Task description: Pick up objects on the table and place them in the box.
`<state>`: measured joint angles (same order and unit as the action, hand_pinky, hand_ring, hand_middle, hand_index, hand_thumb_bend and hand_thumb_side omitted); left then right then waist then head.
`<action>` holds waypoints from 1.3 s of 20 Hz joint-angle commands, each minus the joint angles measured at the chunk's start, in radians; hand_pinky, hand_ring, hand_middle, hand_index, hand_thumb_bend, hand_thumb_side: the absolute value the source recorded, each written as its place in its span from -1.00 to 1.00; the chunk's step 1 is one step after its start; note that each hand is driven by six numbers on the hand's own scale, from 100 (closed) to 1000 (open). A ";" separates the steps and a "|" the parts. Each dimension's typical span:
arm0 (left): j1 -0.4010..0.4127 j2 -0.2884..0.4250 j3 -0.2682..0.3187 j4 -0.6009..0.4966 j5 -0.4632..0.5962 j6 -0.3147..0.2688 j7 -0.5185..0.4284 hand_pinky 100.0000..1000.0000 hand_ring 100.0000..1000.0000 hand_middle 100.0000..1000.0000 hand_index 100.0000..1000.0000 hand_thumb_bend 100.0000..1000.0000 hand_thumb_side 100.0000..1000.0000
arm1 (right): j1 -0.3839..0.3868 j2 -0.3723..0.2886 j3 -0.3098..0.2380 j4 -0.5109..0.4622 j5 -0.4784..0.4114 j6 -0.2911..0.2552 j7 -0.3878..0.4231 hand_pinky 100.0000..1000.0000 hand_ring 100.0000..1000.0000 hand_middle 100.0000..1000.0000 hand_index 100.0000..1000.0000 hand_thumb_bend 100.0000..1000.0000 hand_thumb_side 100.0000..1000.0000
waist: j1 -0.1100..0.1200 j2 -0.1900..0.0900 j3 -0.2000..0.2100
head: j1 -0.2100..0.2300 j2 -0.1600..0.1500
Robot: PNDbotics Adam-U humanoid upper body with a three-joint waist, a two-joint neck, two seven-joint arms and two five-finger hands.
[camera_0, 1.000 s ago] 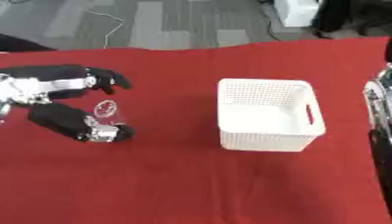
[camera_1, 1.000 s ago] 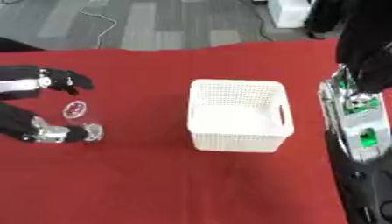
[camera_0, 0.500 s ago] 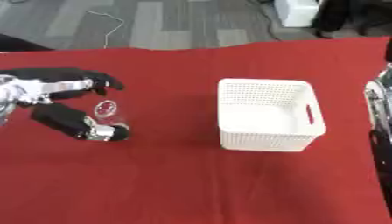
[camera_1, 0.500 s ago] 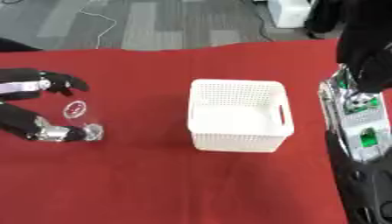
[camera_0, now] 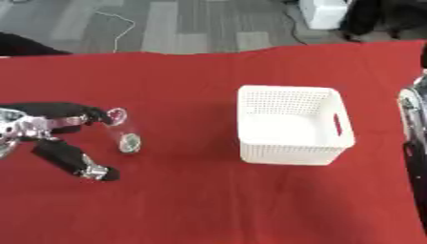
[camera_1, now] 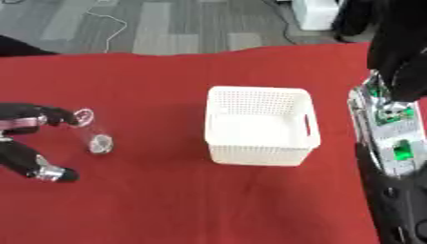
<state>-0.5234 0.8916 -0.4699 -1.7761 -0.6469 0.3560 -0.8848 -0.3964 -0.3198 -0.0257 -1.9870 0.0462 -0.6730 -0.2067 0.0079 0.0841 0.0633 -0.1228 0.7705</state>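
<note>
My left robot hand [camera_0: 50,131] sits at the left edge of the frame, over the red table [camera_0: 192,200]. Its upper fingers [camera_0: 79,112] reach toward the right, and their tips meet the rim of a small clear cup [camera_0: 122,129]. The thumb [camera_0: 75,162] points down and to the right, well apart from the cup, with bare red cloth between them. The fingers are spread wide and hold nothing; the robot hand reads as open.

The clear cup stands upright on the table, left of centre. Its open mouth is at the top, against my fingertips; its base rests on the table. I cannot tell whether the fingertips press on the rim or only touch it.

The white box [camera_0: 290,125], a perforated plastic basket with a handle slot in its right wall, stands upright right of centre, well apart from the cup. Its inside shows only white floor.

My right arm [camera_1: 392,138] shows along the right edge of the right eye view, with green lights on its casing. The right robot hand's dark fingers show above the casing, at the top right corner of that view.

Grey floor lies beyond the far edge of the table, at the top of the frame.
</note>
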 commanded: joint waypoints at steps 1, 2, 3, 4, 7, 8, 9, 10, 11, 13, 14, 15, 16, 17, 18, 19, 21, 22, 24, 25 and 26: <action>-0.005 0.021 0.013 0.005 -0.020 0.007 -0.022 0.91 0.90 1.00 0.99 0.04 0.20 | -0.012 -0.018 -0.002 -0.013 -0.004 0.001 0.004 -0.50 -0.48 -0.50 -0.07 -1.00 0.98 | 0.000 -0.010 0.000 | 0.007 0.000; -0.004 0.021 0.019 -0.001 -0.020 -0.002 -0.022 0.86 0.89 1.00 0.99 0.02 0.21 | -0.012 -0.018 -0.002 -0.013 -0.004 0.001 0.004 -0.50 -0.48 -0.50 -0.07 -1.00 0.98 | 0.000 -0.010 0.001 | 0.007 0.000; -0.005 0.016 0.026 -0.015 -0.011 -0.012 -0.022 0.79 0.86 1.00 1.00 -0.03 0.24 | -0.011 -0.018 -0.003 -0.013 -0.004 0.000 0.004 -0.50 -0.48 -0.50 -0.07 -1.00 0.98 | -0.001 -0.010 0.001 | 0.005 0.000; -0.006 0.013 0.034 -0.034 0.006 -0.017 -0.022 0.79 0.85 1.00 1.00 -0.04 0.25 | -0.011 -0.018 -0.004 -0.013 -0.004 0.001 0.004 -0.50 -0.48 -0.50 -0.07 -1.00 0.98 | -0.001 -0.010 0.002 | 0.004 0.000; -0.007 0.014 0.050 -0.083 0.069 -0.009 -0.022 0.78 0.83 1.00 1.00 -0.10 0.28 | -0.010 -0.019 -0.005 -0.013 -0.003 0.001 0.004 -0.50 -0.48 -0.50 -0.07 -1.00 0.98 | -0.001 -0.010 0.002 | 0.005 0.000; -0.009 0.015 0.055 -0.096 0.087 -0.003 -0.022 0.77 0.83 1.00 1.00 -0.11 0.28 | -0.010 -0.018 -0.005 -0.013 -0.003 0.001 0.004 -0.50 -0.48 -0.50 -0.07 -1.00 0.98 | -0.001 -0.010 0.002 | 0.006 0.000; -0.011 0.018 0.059 -0.108 0.101 0.004 -0.022 0.77 0.83 1.00 1.00 -0.11 0.28 | -0.010 -0.018 -0.005 -0.013 -0.003 0.001 0.004 -0.50 -0.48 -0.50 -0.07 -1.00 0.98 | -0.001 -0.011 0.002 | 0.006 0.000; -0.013 0.021 0.063 -0.119 0.107 0.009 -0.022 0.78 0.83 0.99 1.00 -0.10 0.27 | -0.011 -0.018 -0.005 -0.013 -0.003 0.000 0.003 -0.50 -0.48 -0.50 -0.07 -1.00 0.98 | 0.000 -0.011 0.002 | 0.006 0.000; -0.015 0.024 0.067 -0.127 0.106 0.012 -0.022 0.79 0.84 0.99 0.99 -0.09 0.25 | -0.011 -0.018 -0.005 -0.013 -0.003 0.000 0.003 -0.50 -0.48 -0.50 -0.07 -1.00 0.98 | 0.000 -0.012 0.002 | 0.007 0.000; -0.020 0.028 0.073 -0.139 0.081 0.008 -0.022 0.82 0.85 0.98 0.98 -0.06 0.21 | -0.011 -0.017 -0.004 -0.013 -0.003 0.000 0.003 -0.50 -0.48 -0.50 -0.07 -1.00 0.98 | 0.001 -0.013 0.002 | 0.008 0.000; -0.023 0.029 0.074 -0.140 0.058 0.000 -0.022 0.85 0.86 0.98 0.98 -0.04 0.19 | -0.011 -0.017 -0.004 -0.013 -0.003 0.000 0.002 -0.50 -0.48 -0.50 -0.07 -1.00 0.98 | 0.002 -0.013 0.001 | 0.009 0.000; -0.025 0.030 0.074 -0.138 0.033 -0.011 -0.022 0.92 0.89 0.98 0.98 -0.01 0.18 | -0.012 -0.017 -0.004 -0.013 -0.003 0.000 0.002 -0.50 -0.48 -0.50 -0.07 -1.00 0.98 | 0.002 -0.013 0.001 | 0.010 0.000; -0.028 0.029 0.073 -0.134 0.004 -0.024 -0.022 0.96 0.91 0.98 0.97 0.02 0.16 | -0.012 -0.017 -0.004 -0.013 -0.003 0.000 0.002 -0.50 -0.48 -0.50 -0.07 -1.00 0.98 | 0.002 -0.013 0.000 | 0.011 0.000; -0.031 0.027 0.072 -0.128 -0.026 -0.039 -0.022 1.00 0.93 0.98 0.96 0.06 0.15 | -0.012 -0.017 -0.004 -0.013 -0.003 0.000 0.002 -0.50 -0.48 -0.50 -0.07 -1.00 0.98 | 0.001 -0.012 0.000 | 0.012 0.000; -0.035 0.023 0.071 -0.121 -0.056 -0.057 -0.022 1.00 0.95 0.98 0.95 0.08 0.16 | -0.012 -0.016 -0.004 -0.013 -0.003 0.000 0.002 -0.50 -0.48 -0.50 -0.07 -1.00 0.98 | 0.001 -0.012 -0.001 | 0.012 0.000; -0.038 0.018 0.069 -0.113 -0.084 -0.075 -0.022 1.00 0.97 0.97 0.94 0.08 0.16 | -0.012 -0.016 -0.004 -0.013 -0.003 0.000 0.003 -0.50 -0.48 -0.50 -0.07 -1.00 0.98 | 0.001 -0.011 -0.001 | 0.013 0.000; -0.046 0.008 0.066 -0.096 -0.124 -0.107 -0.022 1.00 1.00 0.96 0.93 0.09 0.17 | -0.012 -0.016 -0.004 -0.013 -0.003 0.000 0.003 -0.50 -0.48 -0.50 -0.07 -1.00 0.98 | 0.000 -0.011 -0.002 | 0.015 0.000; -0.049 0.003 0.065 -0.088 -0.138 -0.121 -0.019 1.00 1.00 0.96 0.93 0.10 0.18 | -0.013 -0.015 -0.004 -0.013 -0.003 0.000 0.003 -0.50 -0.48 -0.50 -0.07 -1.00 0.98 | -0.001 -0.010 -0.002 | 0.015 0.000; -0.056 -0.010 0.060 -0.071 -0.155 -0.150 -0.003 1.00 1.00 0.95 0.92 0.11 0.18 | -0.014 -0.014 -0.003 -0.013 -0.004 -0.001 0.004 -0.50 -0.48 -0.50 -0.07 -1.00 0.98 | -0.001 -0.009 -0.004 | 0.017 0.000; -0.059 -0.016 0.058 -0.061 -0.159 -0.163 0.009 1.00 1.00 0.94 0.92 0.12 0.19 | -0.015 -0.013 -0.003 -0.013 -0.004 -0.001 0.004 -0.50 -0.48 -0.50 -0.07 -1.00 0.98 | -0.002 -0.009 -0.005 | 0.018 0.000; -0.062 -0.022 0.055 -0.050 -0.162 -0.174 0.022 1.00 1.00 0.94 0.92 0.13 0.20 | -0.016 -0.012 -0.003 -0.013 -0.005 -0.001 0.004 -0.50 -0.48 -0.50 -0.07 -1.00 0.98 | -0.002 -0.009 -0.006 | 0.019 0.000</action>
<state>-0.5681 0.8606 -0.4214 -1.8303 -0.7951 0.1966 -0.8705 -0.3964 -0.3198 -0.0259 -1.9870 0.0434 -0.6733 -0.2062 0.0045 0.0842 0.0569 -0.1131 0.7706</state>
